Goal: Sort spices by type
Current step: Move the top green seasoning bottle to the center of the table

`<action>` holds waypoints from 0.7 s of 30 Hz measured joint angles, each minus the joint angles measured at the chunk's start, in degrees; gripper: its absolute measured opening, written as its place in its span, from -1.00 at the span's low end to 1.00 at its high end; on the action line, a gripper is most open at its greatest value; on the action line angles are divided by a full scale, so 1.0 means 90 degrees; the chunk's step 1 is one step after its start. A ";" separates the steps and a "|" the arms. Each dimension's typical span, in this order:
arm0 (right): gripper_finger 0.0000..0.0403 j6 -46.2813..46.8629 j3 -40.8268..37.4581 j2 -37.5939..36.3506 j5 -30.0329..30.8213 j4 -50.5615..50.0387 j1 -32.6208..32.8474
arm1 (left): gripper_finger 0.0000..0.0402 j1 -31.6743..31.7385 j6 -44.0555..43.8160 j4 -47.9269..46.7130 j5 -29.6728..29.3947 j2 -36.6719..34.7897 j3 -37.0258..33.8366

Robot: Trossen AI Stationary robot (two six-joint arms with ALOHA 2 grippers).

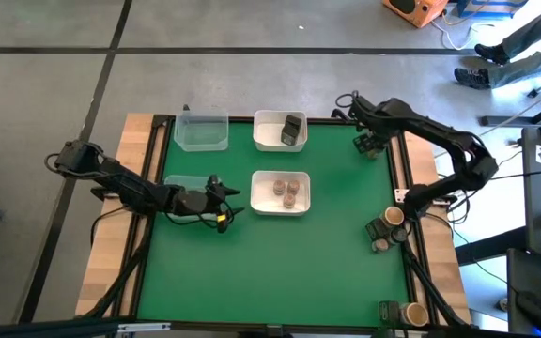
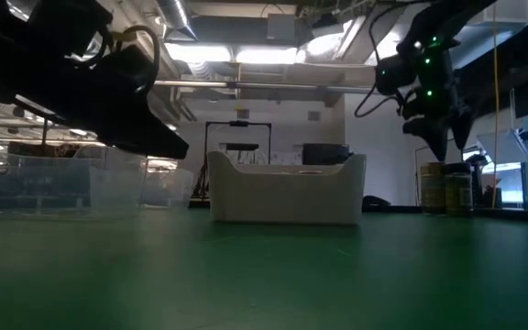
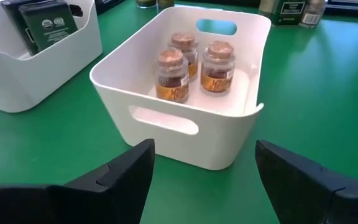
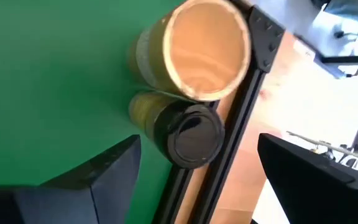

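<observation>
My left gripper (image 1: 225, 203) (image 3: 204, 155) is open and empty. It hovers just left of a white tray (image 1: 256, 192) (image 3: 166, 118) that holds three small brownish round jars (image 3: 188, 62). My right gripper (image 1: 369, 144) (image 4: 197, 149) is open and empty at the mat's far right edge. It points down over a wide tan-topped jar (image 4: 207, 50) and a black-capped jar (image 4: 194, 134), which stand side by side on the mat. In the low view it hangs (image 2: 436, 137) just above them (image 2: 447, 188), touching nothing. A second white tray (image 1: 269, 131) holds dark grey boxy tins (image 1: 293, 129) (image 3: 45, 25).
Two clear plastic tubs stand at the far left (image 1: 202, 131) and under my left arm (image 1: 181, 180). More spice containers stand at the right edge (image 1: 386, 228) and the near right corner (image 1: 402, 313). The mat's black frame rail (image 4: 229, 155) runs beside the jars.
</observation>
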 joint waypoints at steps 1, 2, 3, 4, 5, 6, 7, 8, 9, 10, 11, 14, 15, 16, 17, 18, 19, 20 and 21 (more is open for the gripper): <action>0.59 -0.0013 0.0000 0.0051 -0.0014 0.0000 -0.0049 | 0.34 0.0000 0.0001 -0.0032 -0.0002 -0.0004 0.0005; 0.59 -0.0016 0.0000 0.0093 -0.0014 0.0002 -0.0083 | 0.34 0.0000 0.0001 -0.0051 -0.0007 -0.0004 0.0007; 0.59 -0.0016 0.0000 0.0140 -0.0014 0.0015 -0.0123 | 0.34 0.0000 0.0009 -0.0072 -0.0007 -0.0005 0.0010; 0.59 -0.0017 0.0000 0.0178 -0.0013 0.0037 -0.0142 | 0.34 0.0000 0.0030 -0.0079 -0.0007 -0.0006 0.0010; 0.59 -0.0017 0.0000 0.0207 -0.0017 0.0049 -0.0165 | 0.34 -0.0001 0.0043 -0.0082 -0.0005 -0.0006 0.0010; 0.59 -0.0016 0.0000 0.0219 -0.0045 0.0046 -0.0167 | 0.34 -0.0003 0.0052 -0.0089 -0.0005 -0.0006 0.0010; 0.59 -0.0016 0.0000 0.0229 -0.0058 0.0041 -0.0167 | 0.34 -0.0005 0.0055 -0.0091 -0.0005 -0.0006 0.0010; 0.59 -0.0016 0.0000 0.0241 -0.0062 0.0044 -0.0167 | 0.34 -0.0005 0.0053 -0.0093 -0.0005 -0.0006 0.0010; 0.59 -0.0018 0.0000 0.0250 -0.0091 0.0046 -0.0167 | 0.34 -0.0005 0.0055 -0.0095 -0.0005 -0.0006 0.0010; 0.59 -0.0018 -0.0002 0.0250 -0.0120 0.0053 -0.0192 | 0.34 -0.0005 0.0053 -0.0097 -0.0005 -0.0006 0.0010; 0.59 -0.0019 -0.0019 0.0246 -0.0171 0.0095 -0.0203 | 0.34 -0.0005 0.0055 -0.0098 -0.0005 -0.0006 0.0010; 0.59 0.0028 -0.0242 0.0248 -0.0186 0.0238 -0.0250 | 0.34 -0.0005 0.0099 -0.0112 -0.0002 -0.0006 0.0010; 0.59 0.0032 -0.0323 0.0248 -0.0217 0.0276 -0.0291 | 0.34 -0.0005 0.0135 -0.0121 -0.0002 -0.0005 0.0010; 0.59 0.0035 -0.0405 0.0248 -0.0276 0.0324 -0.0338 | 0.34 -0.0005 0.0162 -0.0125 -0.0001 -0.0005 0.0008; 0.59 0.0036 -0.0485 0.0248 -0.0324 0.0371 -0.0378 | 0.34 -0.0005 0.0178 -0.0125 0.0000 -0.0004 0.0010; 0.59 0.0037 -0.0556 0.0248 -0.0365 0.0429 -0.0380 | 0.34 -0.0005 0.0191 -0.0127 0.0000 -0.0004 0.0007; 0.59 0.0035 -0.0594 0.0248 -0.0364 0.0486 -0.0378 | 0.34 -0.0005 0.0206 -0.0130 0.0000 -0.0004 0.0007; 0.59 0.0036 -0.0609 0.0248 -0.0356 0.0572 -0.0365 | 0.34 -0.0004 0.0224 -0.0128 0.0000 -0.0004 0.0007; 0.59 0.0022 -0.0625 0.0248 -0.0389 0.0663 -0.0363 | 0.34 0.0007 0.0244 -0.0131 0.0004 -0.0004 0.0007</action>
